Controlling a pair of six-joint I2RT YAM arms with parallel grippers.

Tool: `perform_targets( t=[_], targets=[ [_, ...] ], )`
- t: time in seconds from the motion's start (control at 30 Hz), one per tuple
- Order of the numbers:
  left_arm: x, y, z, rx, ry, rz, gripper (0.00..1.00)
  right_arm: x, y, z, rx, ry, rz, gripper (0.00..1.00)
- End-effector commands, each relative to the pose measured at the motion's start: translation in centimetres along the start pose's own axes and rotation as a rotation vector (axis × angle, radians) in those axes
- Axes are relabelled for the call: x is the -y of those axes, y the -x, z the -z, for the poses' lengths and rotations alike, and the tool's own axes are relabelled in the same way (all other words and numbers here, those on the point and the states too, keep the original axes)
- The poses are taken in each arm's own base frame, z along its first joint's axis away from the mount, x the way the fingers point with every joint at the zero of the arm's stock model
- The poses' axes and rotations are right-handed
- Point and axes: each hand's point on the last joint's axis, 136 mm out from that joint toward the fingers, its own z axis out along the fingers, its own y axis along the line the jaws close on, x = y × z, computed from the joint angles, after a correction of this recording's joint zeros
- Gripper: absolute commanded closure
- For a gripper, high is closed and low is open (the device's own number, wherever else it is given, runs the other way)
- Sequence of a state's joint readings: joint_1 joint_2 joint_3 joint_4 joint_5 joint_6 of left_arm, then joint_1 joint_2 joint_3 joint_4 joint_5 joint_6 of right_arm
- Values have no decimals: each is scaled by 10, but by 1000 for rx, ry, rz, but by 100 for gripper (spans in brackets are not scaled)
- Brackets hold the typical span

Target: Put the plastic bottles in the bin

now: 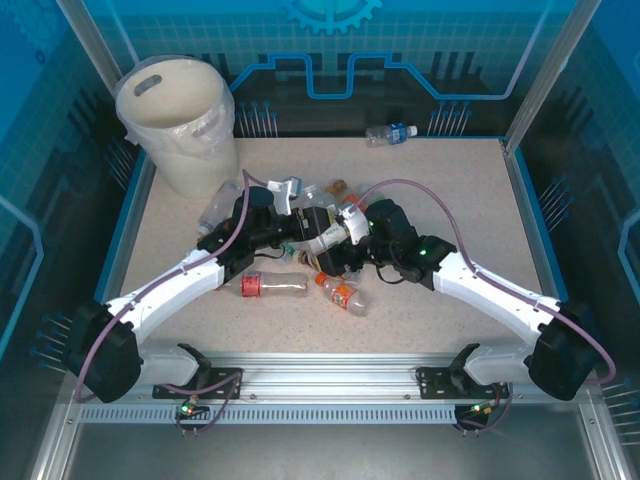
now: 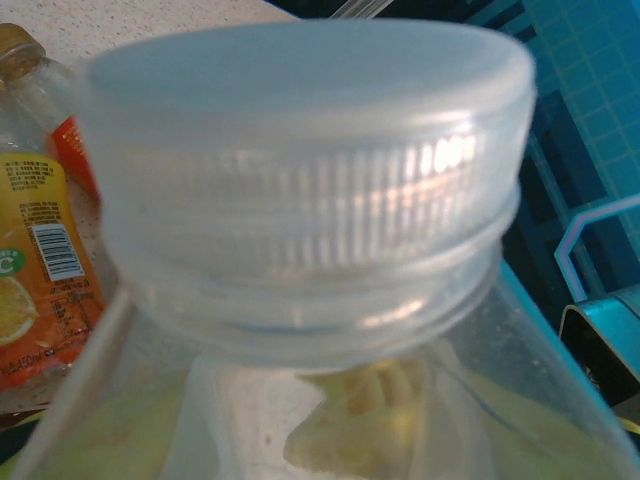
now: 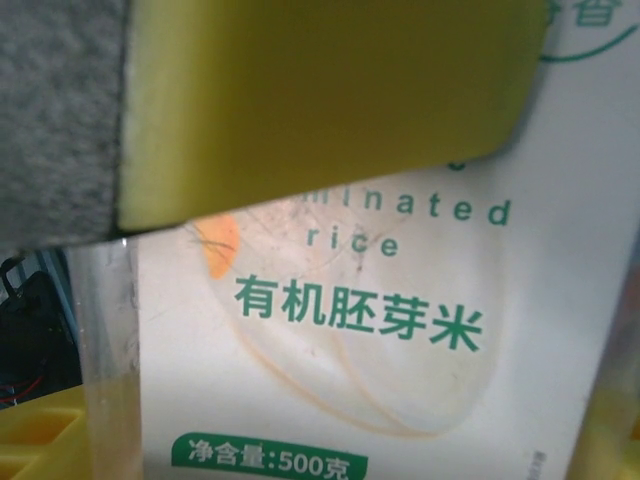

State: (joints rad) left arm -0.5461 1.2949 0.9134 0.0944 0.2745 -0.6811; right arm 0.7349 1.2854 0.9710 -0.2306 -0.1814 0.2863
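— What lies under the left gripper (image 1: 289, 194)?
— A speckled beige tabletop (image 1: 450, 200). It is bare out to the right of the right gripper (image 1: 336, 234) and edged by a blue rim (image 1: 528, 215).
— And beyond both?
— A blue wall with a gear emblem (image 1: 332, 12). Behind them, at the near edge, runs an aluminium rail (image 1: 330, 372).

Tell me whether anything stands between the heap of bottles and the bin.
Nothing tall does. One clear bottle lies on the table at the foot of the bin, between it and the heap; a lifted bottle would likely pass over it. The bin's mouth is open.
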Motion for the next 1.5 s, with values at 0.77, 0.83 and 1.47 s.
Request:
perform_targets(
  t=[0.77,0.83,1.47],
  targets=[
    [-65,116,104,454,486,-154,52,95,15,102,377,-553,-168,0],
    [-66,137,120,506,522,-182,52,102,16,109,408,-588,-196,0],
    [-81,347,226,923,771,-331,52,108,33,124,495,-586,-190,0]
  ],
)
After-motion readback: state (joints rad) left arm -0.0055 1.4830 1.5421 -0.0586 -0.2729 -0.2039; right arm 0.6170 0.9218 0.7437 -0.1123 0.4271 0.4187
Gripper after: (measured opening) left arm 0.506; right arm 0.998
